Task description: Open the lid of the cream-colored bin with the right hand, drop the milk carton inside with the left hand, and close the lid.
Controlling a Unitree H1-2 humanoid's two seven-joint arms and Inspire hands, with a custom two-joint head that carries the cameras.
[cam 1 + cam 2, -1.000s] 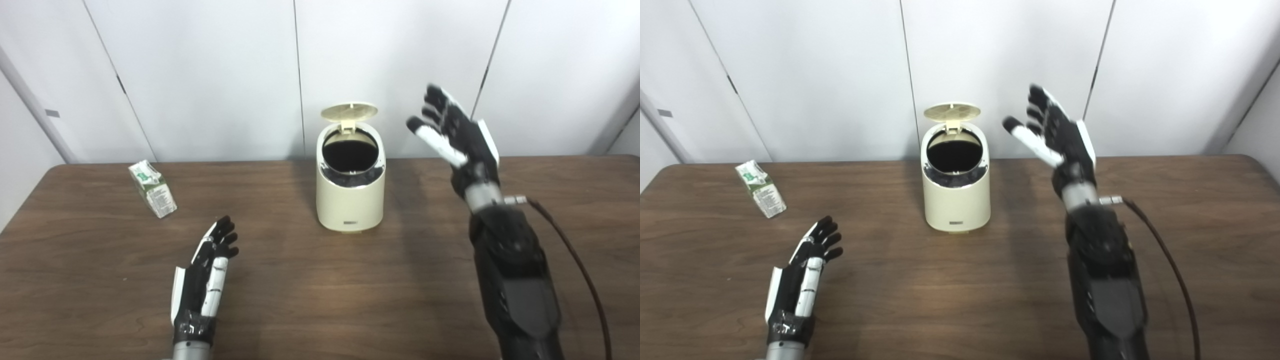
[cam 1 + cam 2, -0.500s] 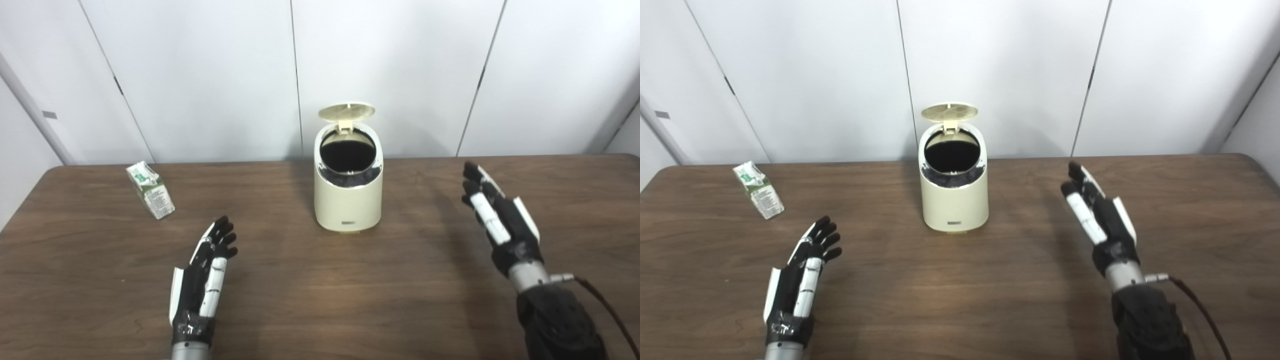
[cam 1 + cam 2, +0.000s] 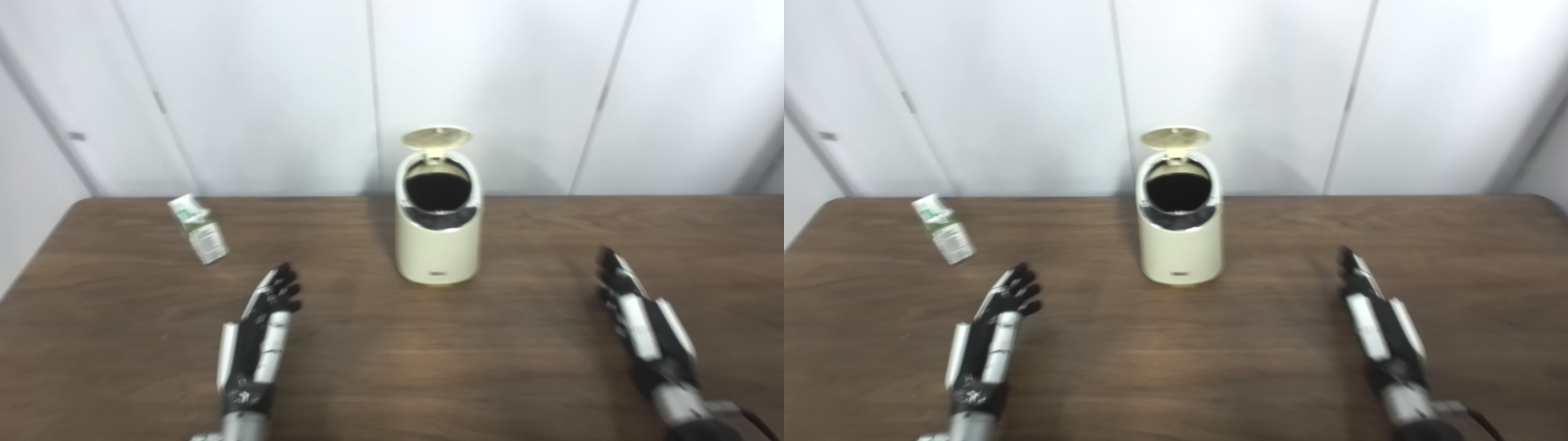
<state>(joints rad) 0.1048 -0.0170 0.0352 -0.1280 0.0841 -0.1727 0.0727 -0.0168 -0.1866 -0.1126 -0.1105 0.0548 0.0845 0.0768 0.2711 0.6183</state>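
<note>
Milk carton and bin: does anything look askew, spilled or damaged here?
Only the milk carton: it sits tilted on the table, left of the bin. The lid stands open. No spill or damage shows.

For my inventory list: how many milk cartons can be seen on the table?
1. The milk carton lies on the table's far left, apart from the open bin. The bin's dark inside could hide others.

Probably lab or office: bare white wall panels (image 3: 275, 92), plain wooden table (image 3: 380, 367).
</note>
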